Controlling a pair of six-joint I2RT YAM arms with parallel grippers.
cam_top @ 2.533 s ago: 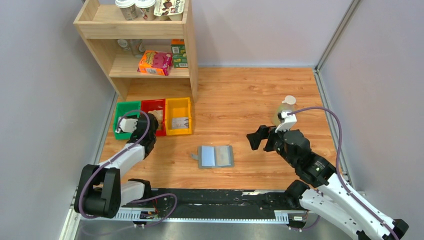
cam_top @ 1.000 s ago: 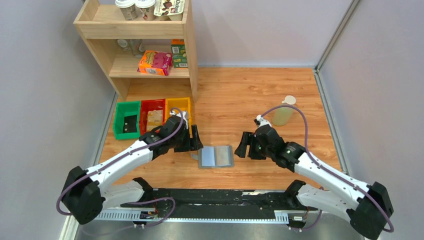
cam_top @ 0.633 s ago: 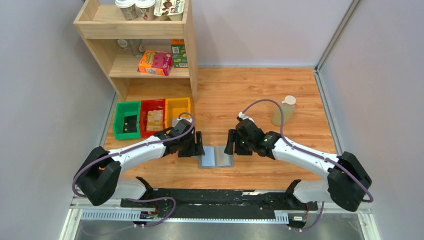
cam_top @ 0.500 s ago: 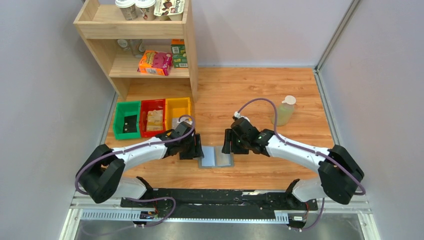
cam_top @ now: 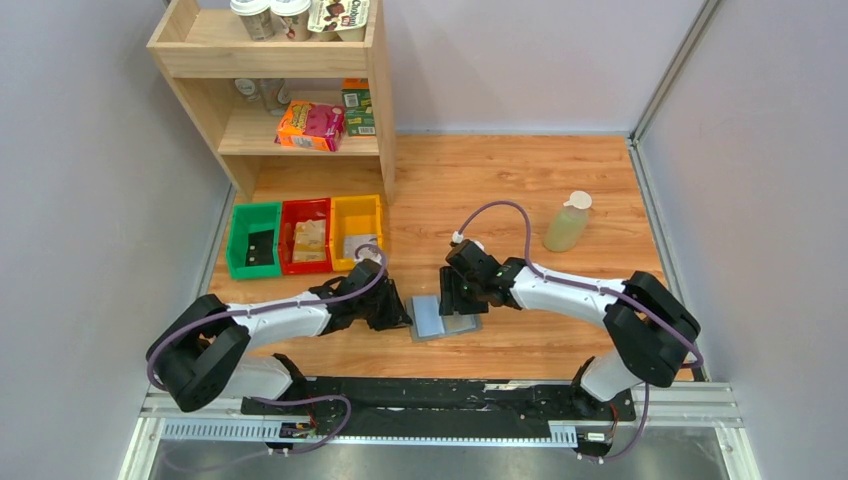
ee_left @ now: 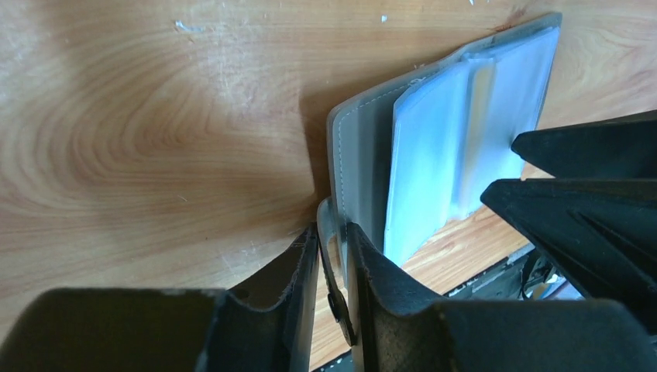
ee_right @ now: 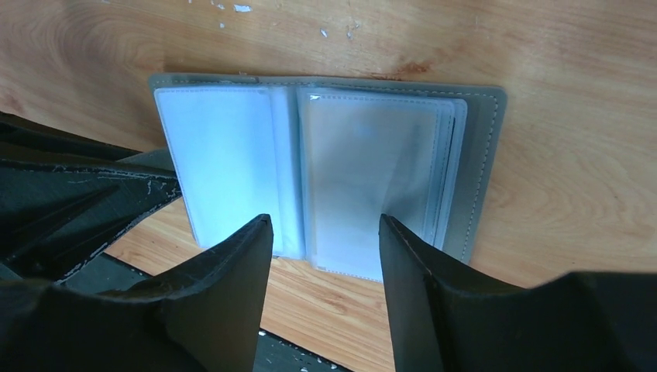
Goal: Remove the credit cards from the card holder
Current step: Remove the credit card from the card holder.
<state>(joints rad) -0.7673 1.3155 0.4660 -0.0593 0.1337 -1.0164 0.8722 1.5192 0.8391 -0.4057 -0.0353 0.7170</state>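
Observation:
The grey card holder [cam_top: 447,318] lies open on the wood table, its pale bluish plastic sleeves [ee_right: 310,174] facing up. At its left edge my left gripper [cam_top: 402,312] is shut on the closing tab [ee_left: 331,260], with the snap stud showing between the fingers. My right gripper [cam_top: 452,296] hovers over the holder's far side. It is open, its fingertips [ee_right: 259,232] straddling the middle sleeves, and grips nothing. The credit cards stay hidden in the sleeves; only a faint yellowish strip [ee_left: 481,101] shows through the plastic.
Green [cam_top: 255,240], red [cam_top: 306,238] and yellow [cam_top: 357,232] bins stand left of the holder, in front of a wooden shelf [cam_top: 290,110]. A pale bottle [cam_top: 567,222] stands at the right. A black rail [cam_top: 430,395] runs along the near edge.
Both arms have closed in on the card holder from either side. The left jaws have shut on the tab, and the holder has shifted slightly right and turned a little. The right jaws have narrowed.

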